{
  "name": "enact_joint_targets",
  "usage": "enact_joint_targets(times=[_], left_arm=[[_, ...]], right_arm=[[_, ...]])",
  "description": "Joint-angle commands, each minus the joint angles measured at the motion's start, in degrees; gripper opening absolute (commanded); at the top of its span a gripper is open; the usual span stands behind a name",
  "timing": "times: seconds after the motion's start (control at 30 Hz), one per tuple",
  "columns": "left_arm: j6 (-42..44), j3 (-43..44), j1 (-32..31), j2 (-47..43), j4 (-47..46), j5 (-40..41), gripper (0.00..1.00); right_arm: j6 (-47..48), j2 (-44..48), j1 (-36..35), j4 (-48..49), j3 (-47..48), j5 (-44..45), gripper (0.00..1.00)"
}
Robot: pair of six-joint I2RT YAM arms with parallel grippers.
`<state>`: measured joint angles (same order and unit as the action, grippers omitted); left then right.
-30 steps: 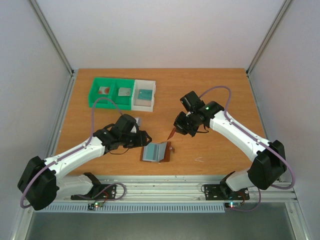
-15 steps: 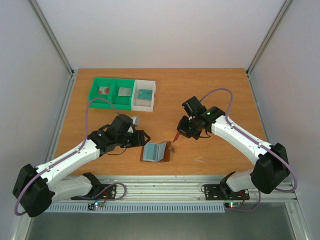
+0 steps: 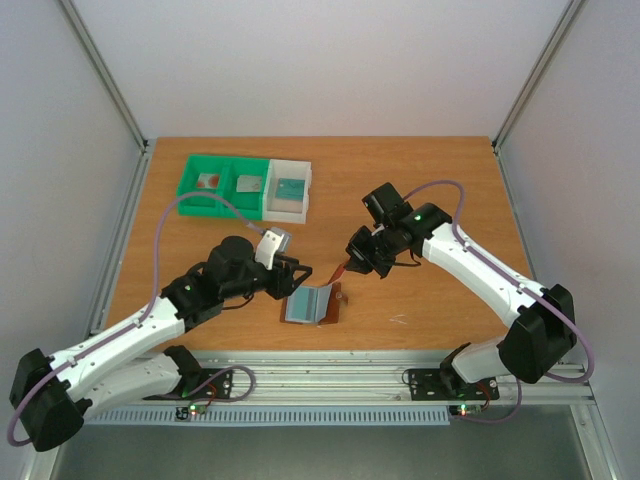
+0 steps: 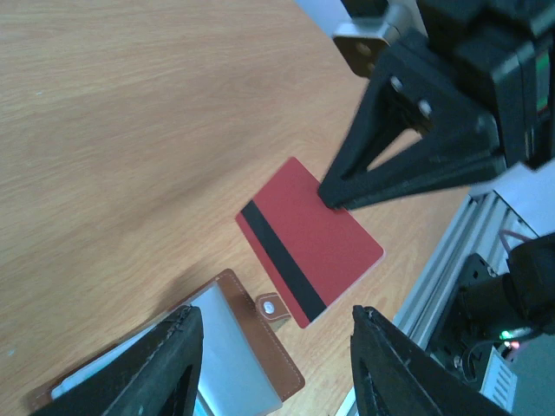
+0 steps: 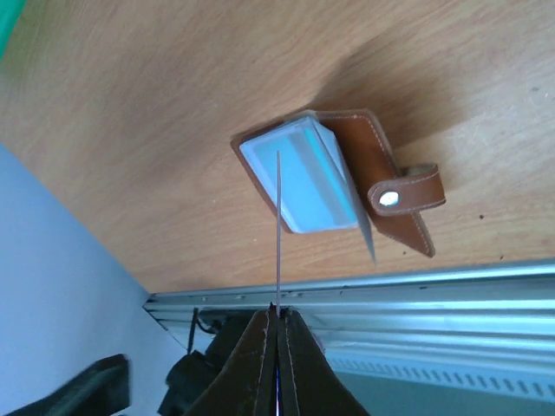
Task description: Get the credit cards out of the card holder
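Pinching a red credit card (image 4: pixel 312 238) between closed jaws, the right gripper (image 5: pixel 277 314) holds it just beside the open card holder (image 3: pixel 312 305) on the table (image 3: pixel 450 180); the left gripper (image 4: pixel 273 316) stands open, empty.

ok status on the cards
Right gripper shut on red card, out of wallet. Left gripper open, empty. Wallet open on table, more cards inside. Nothing in the way.
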<state>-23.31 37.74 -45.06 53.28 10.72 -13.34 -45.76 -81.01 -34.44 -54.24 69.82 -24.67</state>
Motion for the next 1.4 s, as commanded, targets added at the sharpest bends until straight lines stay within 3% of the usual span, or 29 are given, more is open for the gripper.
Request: enact_joint_targets(times=[0.0,0.6,1.03,1.13,1.3,1.37], left_arm=[[9.5,-3.1,-1.4,0.4,-13.1,-4.5,0.48],[14.6,-8.6,-3.6,5.8,-27.2,-5.4,0.48],[17.0,-9.4,-3.7,6.6,-27.3,-3.4,0.44],[13.3,-7.0,-3.7,4.9,-21.9,-2.0,0.47],[-0.8,2.4,-3.4,2.3,2.4,8.5,0.50],[-5.6,5.2,-3.0,1.5,7.9,10.1,0.51]], right_arm=[[-5.4,-1.4,0.1,-3.8,4.3,-2.3,0.01],[-7.3,-0.6,0.1,-2.1,4.3,-4.4,0.01],[-5.2,-0.1,0.1,-0.6,4.1,-4.0,0.01],[2.9,0.8,0.1,3.3,3.7,1.0,0.01],[18.8,8.8,0.0,17.9,-5.7,13.6,0.01],[25.5,11.8,-0.2,22.9,-9.1,17.0,0.01]])
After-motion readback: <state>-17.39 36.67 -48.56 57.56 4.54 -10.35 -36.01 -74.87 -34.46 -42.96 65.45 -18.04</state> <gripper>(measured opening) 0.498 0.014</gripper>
